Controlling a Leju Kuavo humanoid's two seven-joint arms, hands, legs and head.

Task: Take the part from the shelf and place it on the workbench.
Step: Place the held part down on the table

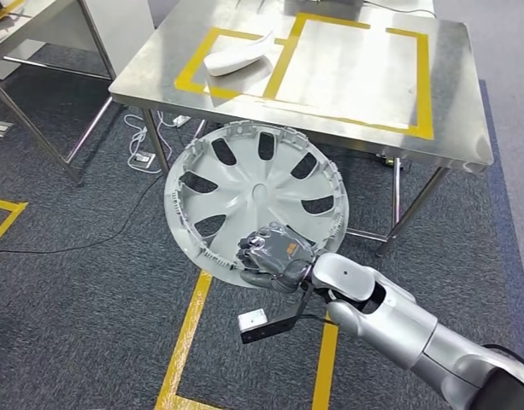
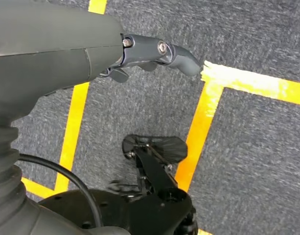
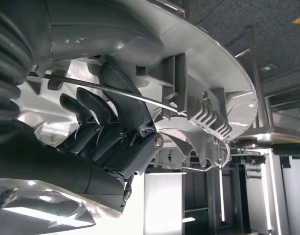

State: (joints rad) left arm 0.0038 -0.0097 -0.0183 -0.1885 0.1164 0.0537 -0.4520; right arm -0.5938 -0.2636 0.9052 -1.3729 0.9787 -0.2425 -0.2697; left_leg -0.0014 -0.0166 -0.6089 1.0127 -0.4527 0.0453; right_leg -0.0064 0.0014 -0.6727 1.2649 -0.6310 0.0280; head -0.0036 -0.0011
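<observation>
Short of the steel bench's [image 1: 439, 137] near edge, my right hand [image 1: 275, 254] gripped the ribbed plastic hubcap's [image 1: 246, 184] rim; the wrist view showed fingers [image 3: 103, 110] curled inside. My left hand [image 2: 155, 51] hung loose over carpet [image 2: 251, 147].

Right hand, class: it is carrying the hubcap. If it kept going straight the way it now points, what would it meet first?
Probably the workbench: the right hand grips the hubcap, whose far rim overlaps the bench's near edge. Depth is unclear.
</observation>
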